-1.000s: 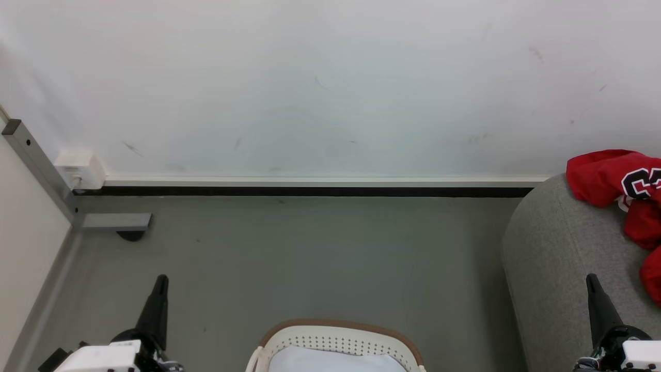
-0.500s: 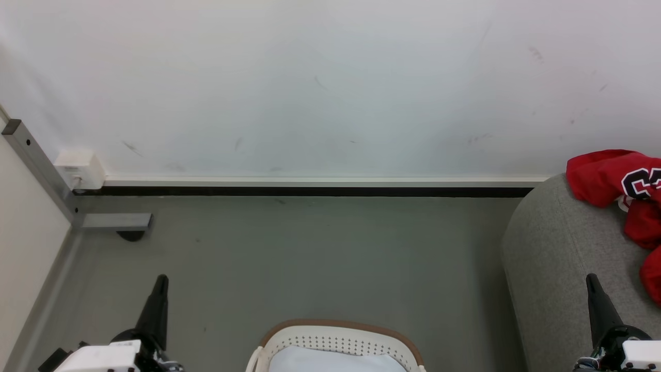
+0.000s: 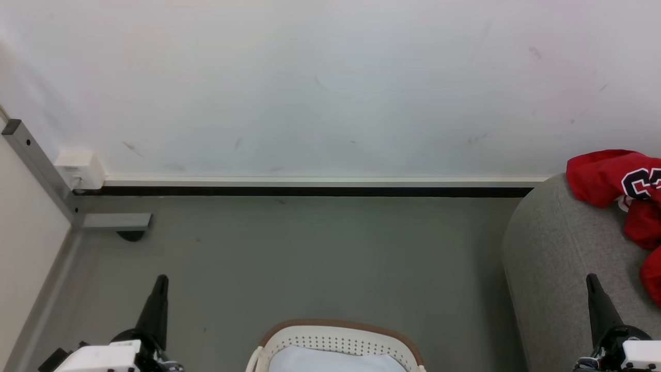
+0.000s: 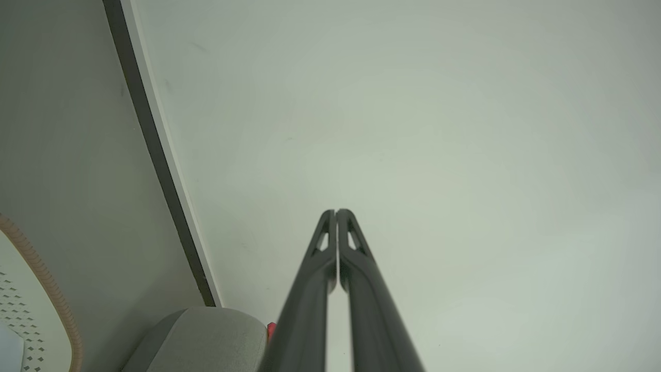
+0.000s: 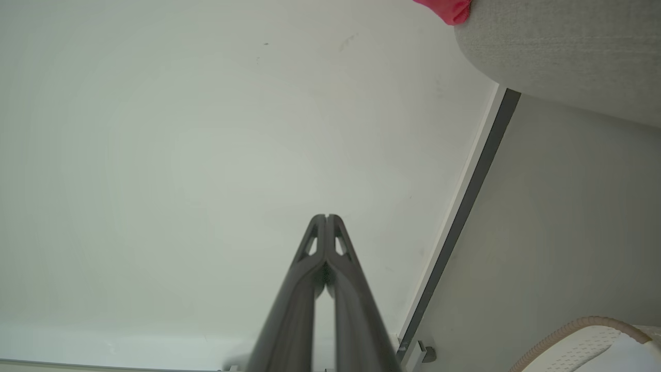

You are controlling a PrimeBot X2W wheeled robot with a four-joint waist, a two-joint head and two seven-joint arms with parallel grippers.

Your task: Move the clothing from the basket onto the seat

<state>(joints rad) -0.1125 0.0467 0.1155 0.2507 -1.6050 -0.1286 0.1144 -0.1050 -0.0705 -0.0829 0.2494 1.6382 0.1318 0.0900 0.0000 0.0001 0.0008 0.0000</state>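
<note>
Clothing: one pale garment (image 3: 335, 362) lies in the basket (image 3: 335, 342) on the floor, both cut off by the head view's lower edge. One red garment (image 3: 607, 178), cut off at the right edge, lies on the seat (image 3: 557, 258). The wrist views show the left tool (image 4: 336, 212) and right tool (image 5: 326, 217) each closed tip to tip, holding nothing.

White perforated basket (image 3: 338, 342), brown rim; grey seat (image 3: 557, 258); red garment (image 3: 609, 175).
</note>
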